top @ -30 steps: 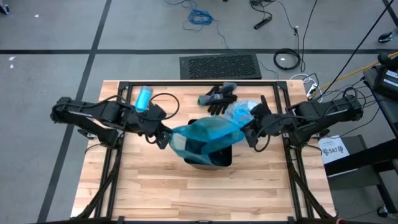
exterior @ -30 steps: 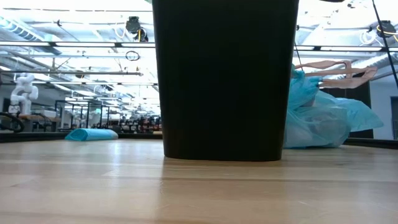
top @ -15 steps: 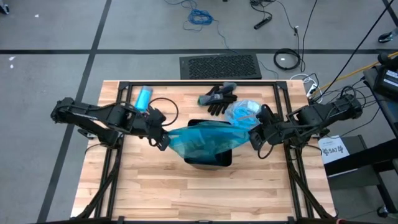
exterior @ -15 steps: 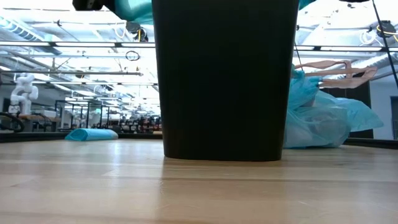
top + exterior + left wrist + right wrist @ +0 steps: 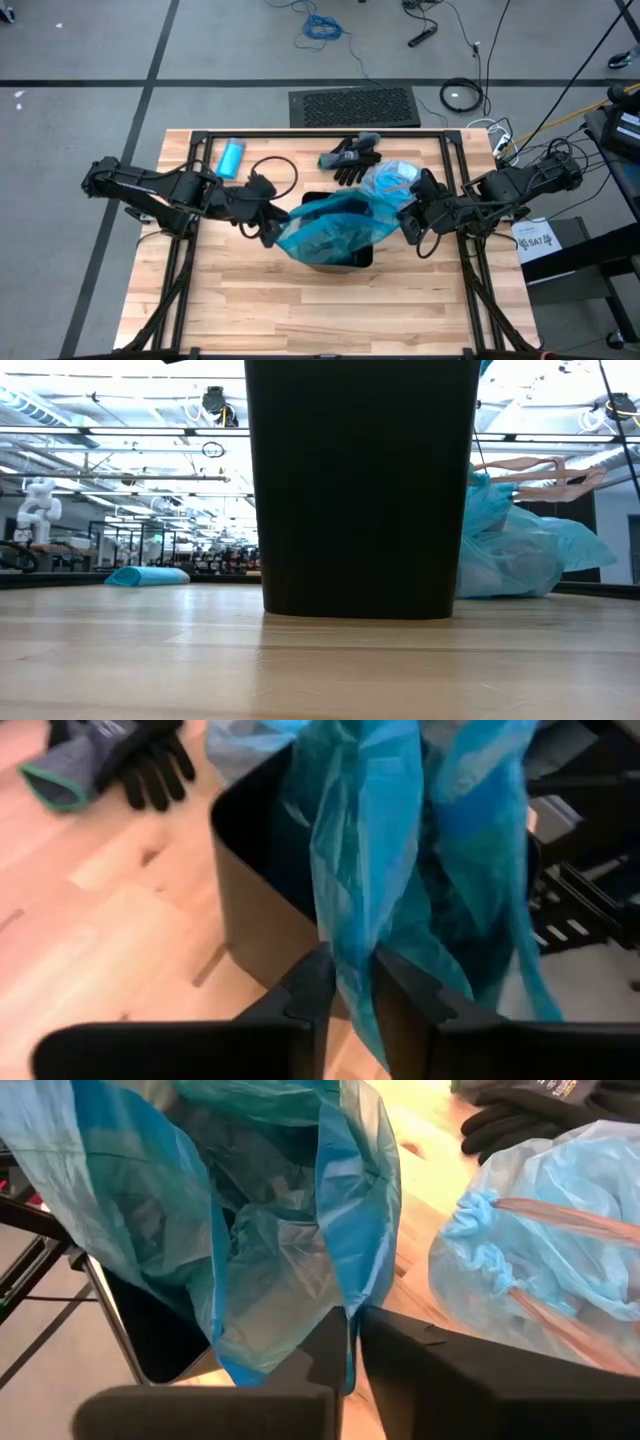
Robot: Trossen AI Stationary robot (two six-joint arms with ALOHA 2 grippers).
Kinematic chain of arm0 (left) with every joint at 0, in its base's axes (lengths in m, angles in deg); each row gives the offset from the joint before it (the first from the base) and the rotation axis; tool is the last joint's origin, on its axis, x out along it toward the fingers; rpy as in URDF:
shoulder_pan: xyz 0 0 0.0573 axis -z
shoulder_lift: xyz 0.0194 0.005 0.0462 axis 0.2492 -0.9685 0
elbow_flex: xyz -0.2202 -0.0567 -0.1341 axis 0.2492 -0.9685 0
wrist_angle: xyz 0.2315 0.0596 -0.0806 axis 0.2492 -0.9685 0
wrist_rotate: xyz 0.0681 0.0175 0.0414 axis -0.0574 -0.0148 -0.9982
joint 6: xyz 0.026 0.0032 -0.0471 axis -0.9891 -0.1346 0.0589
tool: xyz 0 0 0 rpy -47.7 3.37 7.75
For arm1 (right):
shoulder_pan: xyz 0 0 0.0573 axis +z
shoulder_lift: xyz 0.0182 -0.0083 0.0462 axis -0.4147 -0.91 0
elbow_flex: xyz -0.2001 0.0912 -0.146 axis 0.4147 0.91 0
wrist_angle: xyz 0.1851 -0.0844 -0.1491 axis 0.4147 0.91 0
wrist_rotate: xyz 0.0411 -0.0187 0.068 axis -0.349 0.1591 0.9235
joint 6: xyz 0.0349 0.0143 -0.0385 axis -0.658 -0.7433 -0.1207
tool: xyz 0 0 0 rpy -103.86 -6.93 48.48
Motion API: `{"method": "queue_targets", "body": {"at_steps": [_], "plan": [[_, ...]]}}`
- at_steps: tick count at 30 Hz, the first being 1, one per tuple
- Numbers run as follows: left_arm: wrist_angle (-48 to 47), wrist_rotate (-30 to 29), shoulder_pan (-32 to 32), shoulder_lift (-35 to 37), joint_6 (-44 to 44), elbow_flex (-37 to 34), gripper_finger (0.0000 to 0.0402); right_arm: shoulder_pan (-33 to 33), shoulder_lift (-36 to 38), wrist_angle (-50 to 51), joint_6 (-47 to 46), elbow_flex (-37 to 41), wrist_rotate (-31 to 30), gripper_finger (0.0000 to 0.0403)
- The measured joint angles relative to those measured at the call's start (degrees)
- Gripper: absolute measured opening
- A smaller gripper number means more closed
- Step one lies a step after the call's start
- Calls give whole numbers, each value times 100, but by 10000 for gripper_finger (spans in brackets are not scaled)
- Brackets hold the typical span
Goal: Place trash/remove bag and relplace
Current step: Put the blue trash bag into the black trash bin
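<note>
- Fresh blue bag is slung over the black bin at mid-surface.
- Left gripper at the bag's 9 o'clock edge, fingers opening on the film; right gripper at 3 o'clock, still pinching.
- Risk: thin film slips or tears if the pull is uneven.
- The high and low views show the tied full bag resting behind the bin; no loose trash seen.
</note>
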Motion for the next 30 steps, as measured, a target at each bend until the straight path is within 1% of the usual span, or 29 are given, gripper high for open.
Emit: {"method": "queue_targets", "body": {"at_steps": [7, 10, 14, 20, 25, 28, 30], "plan": [[-24, 102, -4, 0, -19, 0, 140, 0, 0, 12, -6, 0, 43, 93], [-56, 167, -9, 0, -74, 0, 160, 0, 0, 13, -12, 0, 58, 119], [-65, 309, -9, 0, -120, 47, 166, -2, 103, 7, -53, 0, 212, 139], [-117, 300, -9, 103, -151, 210, 166, -1, 482, -35, -209, 0, 332, 143], [-216, 40, -9, 338, -144, 245, 166, -2, 688, -61, -208, 0, 332, 142], [-407, -89, -9, 464, -108, 245, 167, -2, 715, -61, -182, 0, 332, 142], [-353, -135, -9, 549, -107, 245, 167, -2, 711, -78, -181, 0, 315, 142]]}}
